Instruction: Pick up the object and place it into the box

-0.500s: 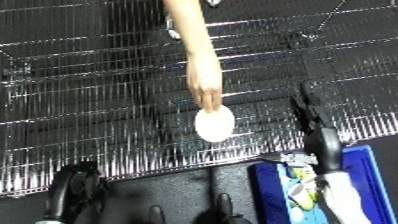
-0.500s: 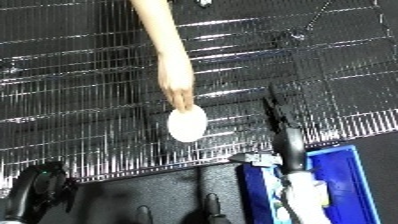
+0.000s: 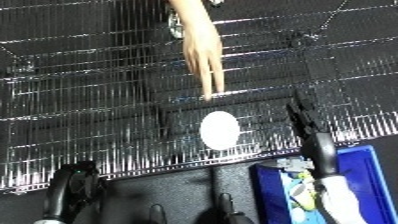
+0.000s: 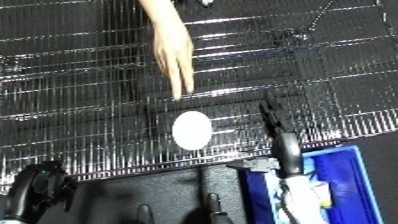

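White oval object (image 3: 219, 130), plain and smooth.

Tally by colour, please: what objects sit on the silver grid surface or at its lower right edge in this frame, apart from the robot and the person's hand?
White: 1, the oval white object on the grid surface.
Blue: 1, the blue bin at lower right.
Total: 2.

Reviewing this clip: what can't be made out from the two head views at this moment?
- White object: a blurred oval; what it is cannot be told.
- Blue bin: cut off by the lower edge; its contents are a blur.
- Right hand: dark against the shiny surface; whether its fingers are open or curled is unclear.
- Left hand: only a dark shape at the lower edge.
- Person's hand: arm cut off by the top edge.
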### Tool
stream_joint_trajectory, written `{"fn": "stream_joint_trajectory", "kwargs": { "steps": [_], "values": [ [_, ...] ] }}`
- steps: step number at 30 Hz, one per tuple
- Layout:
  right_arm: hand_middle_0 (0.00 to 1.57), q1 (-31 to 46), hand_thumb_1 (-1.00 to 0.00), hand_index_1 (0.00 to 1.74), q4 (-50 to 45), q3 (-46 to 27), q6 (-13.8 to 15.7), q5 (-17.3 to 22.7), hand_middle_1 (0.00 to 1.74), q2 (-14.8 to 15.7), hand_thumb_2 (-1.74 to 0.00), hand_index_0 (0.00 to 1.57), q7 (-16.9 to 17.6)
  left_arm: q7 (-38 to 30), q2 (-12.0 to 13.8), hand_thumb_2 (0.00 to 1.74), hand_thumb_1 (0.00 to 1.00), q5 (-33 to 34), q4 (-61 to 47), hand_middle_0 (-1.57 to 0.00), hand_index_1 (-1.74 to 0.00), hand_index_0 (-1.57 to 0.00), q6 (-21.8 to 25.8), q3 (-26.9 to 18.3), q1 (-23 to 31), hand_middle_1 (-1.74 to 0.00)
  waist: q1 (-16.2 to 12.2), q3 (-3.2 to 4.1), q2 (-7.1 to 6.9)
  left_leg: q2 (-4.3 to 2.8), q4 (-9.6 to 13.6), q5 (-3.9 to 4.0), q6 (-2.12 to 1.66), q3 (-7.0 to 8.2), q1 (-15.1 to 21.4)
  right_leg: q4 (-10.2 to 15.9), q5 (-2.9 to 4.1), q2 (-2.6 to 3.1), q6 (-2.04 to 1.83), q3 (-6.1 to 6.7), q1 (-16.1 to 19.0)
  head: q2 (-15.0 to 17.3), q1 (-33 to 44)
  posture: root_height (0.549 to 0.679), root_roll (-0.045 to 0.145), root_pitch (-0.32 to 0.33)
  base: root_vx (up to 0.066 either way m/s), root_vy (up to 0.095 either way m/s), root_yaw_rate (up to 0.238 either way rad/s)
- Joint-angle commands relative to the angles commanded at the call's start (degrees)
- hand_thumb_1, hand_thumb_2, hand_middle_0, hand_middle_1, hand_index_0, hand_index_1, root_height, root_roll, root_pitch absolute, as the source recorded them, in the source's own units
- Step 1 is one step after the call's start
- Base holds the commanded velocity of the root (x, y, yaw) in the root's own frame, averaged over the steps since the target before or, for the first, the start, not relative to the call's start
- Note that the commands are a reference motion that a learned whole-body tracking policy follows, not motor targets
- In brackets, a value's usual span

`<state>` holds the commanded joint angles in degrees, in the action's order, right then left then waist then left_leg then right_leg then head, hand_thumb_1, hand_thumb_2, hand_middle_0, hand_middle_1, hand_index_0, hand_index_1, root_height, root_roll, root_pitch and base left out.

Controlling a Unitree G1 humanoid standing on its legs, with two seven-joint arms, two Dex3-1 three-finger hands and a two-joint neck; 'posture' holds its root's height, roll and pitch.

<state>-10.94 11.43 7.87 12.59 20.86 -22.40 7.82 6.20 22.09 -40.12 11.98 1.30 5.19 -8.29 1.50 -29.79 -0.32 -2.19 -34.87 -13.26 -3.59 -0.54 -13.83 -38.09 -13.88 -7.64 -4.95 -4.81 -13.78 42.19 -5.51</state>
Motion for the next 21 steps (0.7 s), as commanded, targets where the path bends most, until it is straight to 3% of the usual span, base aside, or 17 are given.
{"fn": "stream_joint_trajectory", "kwargs": {
  "steps": [5,11,21],
  "values": [
    [0.0,-2.1,0.0,0.0,1.1,1.2,-0.4,-1.7,0.0,-0.6,0.0,0.0,0.5,-0.8,0.3,1.74,1.0,0.0,-0.6,-1.57,-1.74,-1.57,0.3,0.8,-0.9,-1.74,0.1,0.0,0.42,0.61,-2.3,-0.55,0.35,-0.11,-3.5,-2.9,-0.28,-0.32,-0.09,0.24,-4.1,-2.3,-0.9,0.648,0.046,-0.079,-0.054,0.031,0.04],
    [0.0,-4.8,0.0,0.0,2.4,2.7,-0.8,-2.7,0.0,-1.5,0.0,0.0,1.0,-2.0,0.3,1.74,1.0,-0.3,-1.4,-1.57,-1.74,-1.57,0.5,1.8,-2.4,-1.74,0.1,0.0,0.97,0.94,-5.8,-1.71,0.7,-0.25,-7.9,-6.5,-0.95,-0.38,0.07,0.66,-8.8,-4.2,-1.5,0.641,0.045,-0.046,-0.059,0.027,0.04],
    [0.0,-8.8,0.0,0.0,4.4,4.4,-0.9,-2.1,0.0,-2.1,0.0,0.0,0.6,-3.2,-0.2,1.74,1.0,-0.3,-1.7,-1.57,-1.74,-1.57,0.9,3.2,-4.3,-1.74,0.2,0.0,1.54,1.25,-9.0,-3.16,0.85,-0.08,-12.3,-9.7,-1.64,-0.46,0.18,0.83,-13.8,-6.9,-3.4,0.633,0.044,-0.004,-0.029,0.028,0.034]
  ]
}}
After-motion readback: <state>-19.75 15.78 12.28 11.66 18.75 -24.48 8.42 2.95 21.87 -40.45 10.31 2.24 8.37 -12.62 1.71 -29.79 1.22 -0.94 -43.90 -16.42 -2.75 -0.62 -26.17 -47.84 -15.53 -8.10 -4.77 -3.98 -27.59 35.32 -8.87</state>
